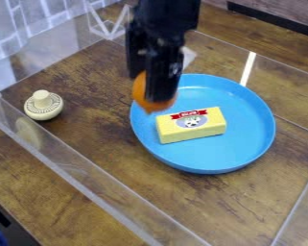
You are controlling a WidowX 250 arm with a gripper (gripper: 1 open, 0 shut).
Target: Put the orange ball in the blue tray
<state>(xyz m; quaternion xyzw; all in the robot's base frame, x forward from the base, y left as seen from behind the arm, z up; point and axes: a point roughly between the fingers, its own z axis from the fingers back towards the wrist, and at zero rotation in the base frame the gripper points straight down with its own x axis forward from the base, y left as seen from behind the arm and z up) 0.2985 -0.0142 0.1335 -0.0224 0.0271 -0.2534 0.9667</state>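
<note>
The orange ball (pixel 146 92) shows as an orange sphere between the black fingers of my gripper (pixel 154 91), which is shut on it. It hangs lifted above the near-left rim of the blue tray (pixel 246 135), a wide round blue dish on the wooden table. Part of the ball is hidden behind the fingers.
A yellow rectangular block (pixel 190 124) lies inside the tray, just right of and below the gripper. A cream ridged knob-topped object (pixel 41 104) sits on the table at the left. A clear plastic wall (pixel 66 163) runs along the table's front-left edge.
</note>
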